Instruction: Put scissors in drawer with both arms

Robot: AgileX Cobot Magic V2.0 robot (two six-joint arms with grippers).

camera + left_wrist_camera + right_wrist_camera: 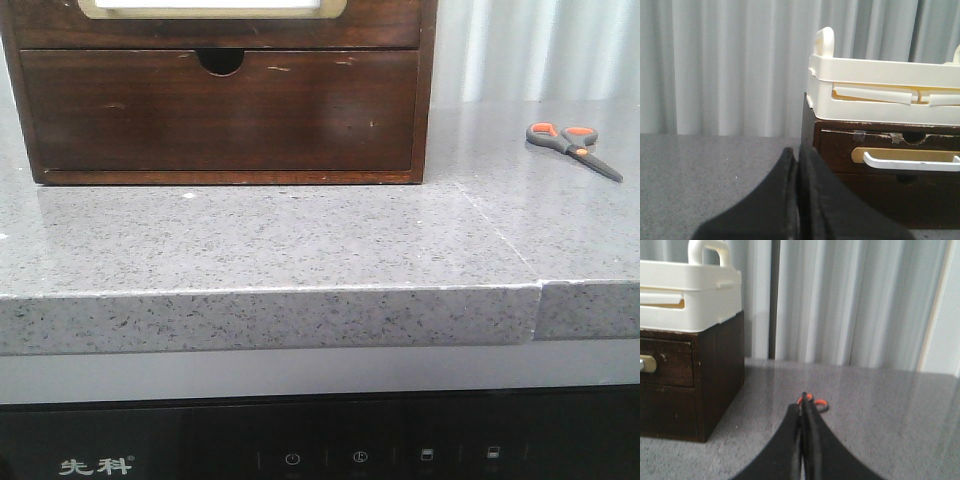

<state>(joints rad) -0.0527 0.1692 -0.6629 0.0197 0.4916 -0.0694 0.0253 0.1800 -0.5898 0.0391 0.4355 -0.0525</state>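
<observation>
Up front, the front camera shows the wooden cabinet (225, 95) at about 11 o'clock on the speckled grey countertop (300, 240), its notched lower drawer (218, 110) closed and only the bottom rim of the upper drawer (212, 10) and its pale panel showing at the frame's top edge. The scissors (572, 144) lie flat at about 2 o'clock, well apart from the cabinet's right edge, blades pointing toward the right rim of the frame, with bare stone all round them. A seam (538, 285) splits the counter's front edge. Neither arm shows here.

Through the left wrist camera, the left gripper (797, 195) has its dark fingers pressed together on nothing, near the cabinet corner; a cream plastic basket (880, 95) sits on top, above the white-handled drawer.

Through the right wrist camera, the right gripper (803, 440) is likewise clenched and empty, the orange scissor loops just beyond its tips, open counter between them and the cabinet side.
</observation>
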